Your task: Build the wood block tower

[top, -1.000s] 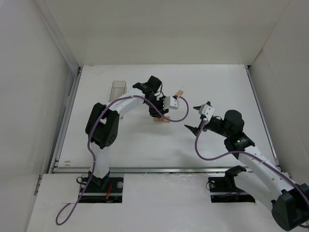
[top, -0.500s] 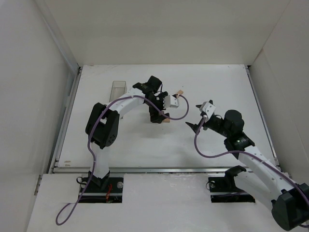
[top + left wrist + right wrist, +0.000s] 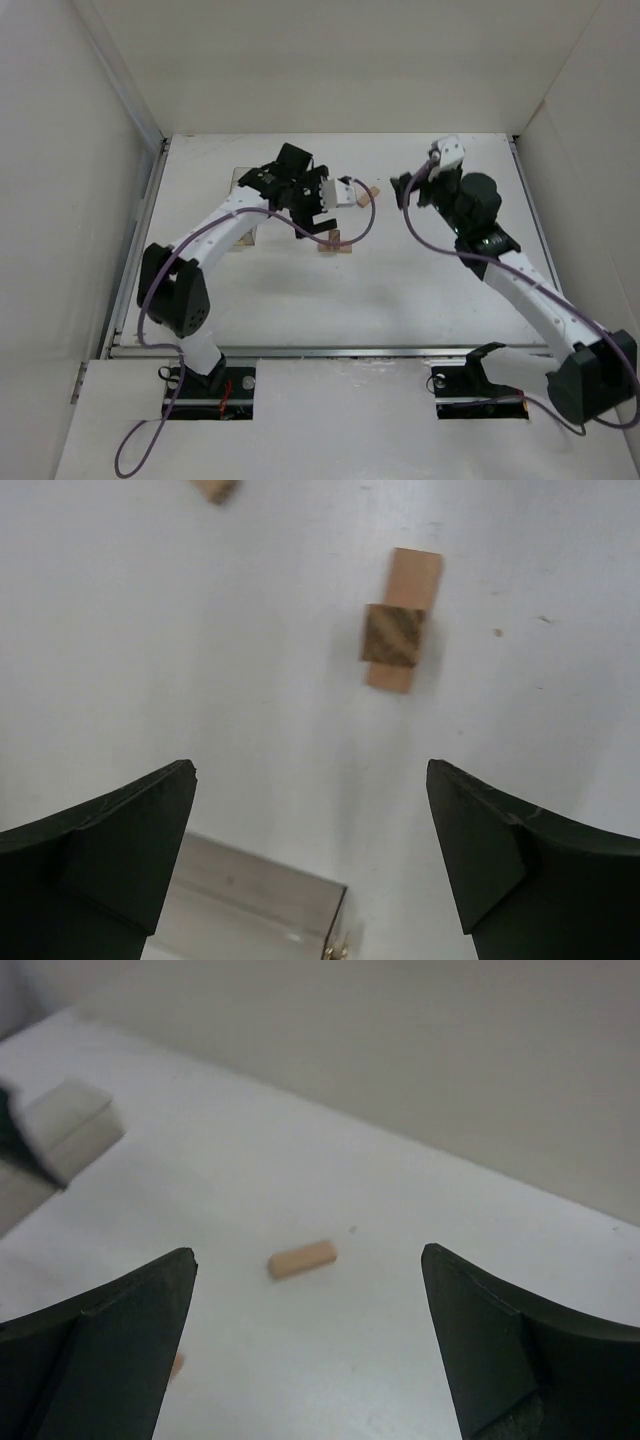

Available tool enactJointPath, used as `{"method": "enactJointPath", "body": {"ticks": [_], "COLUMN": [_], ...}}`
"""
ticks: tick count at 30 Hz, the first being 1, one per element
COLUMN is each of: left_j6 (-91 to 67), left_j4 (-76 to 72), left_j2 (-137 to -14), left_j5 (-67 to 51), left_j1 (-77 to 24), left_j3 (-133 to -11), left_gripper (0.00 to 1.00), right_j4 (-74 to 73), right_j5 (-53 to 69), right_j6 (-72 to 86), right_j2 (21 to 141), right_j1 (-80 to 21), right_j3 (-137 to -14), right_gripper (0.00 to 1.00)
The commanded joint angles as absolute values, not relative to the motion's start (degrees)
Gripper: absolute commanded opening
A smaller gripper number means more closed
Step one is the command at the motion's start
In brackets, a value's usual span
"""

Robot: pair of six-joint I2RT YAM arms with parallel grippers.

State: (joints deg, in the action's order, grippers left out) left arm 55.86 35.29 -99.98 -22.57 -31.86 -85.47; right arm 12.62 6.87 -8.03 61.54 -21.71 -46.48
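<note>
The left claw [image 3: 310, 780] hangs released and empty over the bench [image 3: 430, 290] near the wood block tower [image 3: 396, 636], which so far looks like one block stood on end atop a flat one. The right claw [image 3: 402, 190], likewise spread and holding nothing, faces a loose block [image 3: 302, 1259] lying flat nearer the back wall. Fetching that block seems the step in hand; the next move calls for lowering astride it and closing on its narrow sides.

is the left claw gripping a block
No, the left claw is wide open with nothing between its fingers, and the stacked blocks stand free beyond it.
</note>
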Motion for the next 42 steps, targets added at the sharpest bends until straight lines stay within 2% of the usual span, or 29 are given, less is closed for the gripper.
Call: {"method": "enactJointPath", "body": {"ticks": [1,4,5,8,9,11,12,14,17,19,20,22,23,29,42], "left_j6": [49.59,41.25,34.0,22.01,15.88,12.32,12.3,12.3,12.83,12.83,12.83,12.14,12.13,10.37,9.84], "left_j4": [29.1,22.26,20.24,14.25,14.24,15.2,15.9,15.91,14.6,14.59,13.98,13.97,13.97,12.92,11.87], "left_j2": [-91.07,-89.21,-88.43,-88.42,-88.42,-89.21,-89.21,-89.21,-87.54,-87.01,-87.01,-87.01,-87.53,-88.24,-89.29], "left_j5": [-13.91,-7.14,-2.25,9.36,17.5,22.22,22.24,22.24,22.76,23.63,23.64,25.13,25.14,24.61,23.47], "left_j1": [-29.98,-25.68,-23.58,-21.36,-20.31,-19.25,-18.2,-17.58,-17.58,-17.58,-17.58,-17.58,-17.58,-17.58,-17.58], "left_j3": [-85.69,-86.22,-86.22,-86.83,-86.84,-88.32,-88.33,-86.32,-83.68,-81.74,-81.74,-81.04,-80.51,-79.98,-78.84], "left_gripper": [1.0,1.0,1.0,1.0,1.0,1.0,1.0,1.0,1.0,1.0,1.0,1.0,1.0,1.0,1.0], "right_j4": [11.44,5.12,2.66,-9.64,-13.76,-14.07,-12.67,-7.39,-17.55,-21.34,-24.14,-30.8,-33.72,-49.03,-51.24], "right_j5": [-13.21,-26.32,-34.63,-43.22,-49.94,-59.45,-70.12,-73.74,-45.26,-29.53,-27.09,-23.14,-22.33,-21.53,-14.51], "right_j6": [-1.77,4.55,9.27,12.48,12.48,10.56,10.02,10.99,18.77,32.08,35.56,41.8,43.23,51.75,56.6], "right_j2": [71.22,83.87,87.24,100.74,104.03,112.88,115.46,119.69,118.48,117.77,117.77,121.53,123.47,138.24,140.71], "right_j1": [-21.45,-21.97,-22.49,-24.43,-25.48,-29.08,-30.05,-31.38,-29.81,-27.52,-25.42,-24.0,-23.99,-23.38,-23.91], "right_j3": [-60.96,-75.55,-79.59,-97.34,-101.65,-112.03,-114.24,-116.19,-116.72,-115.32,-114.44,-117.74,-117.77,-135.96,-129.56], "right_gripper": [1.0,1.0,1.0,1.0,1.0,1.0,1.0,1.0,0.94,0.88,0.84,0.79,0.79,0.82,0.78]}}
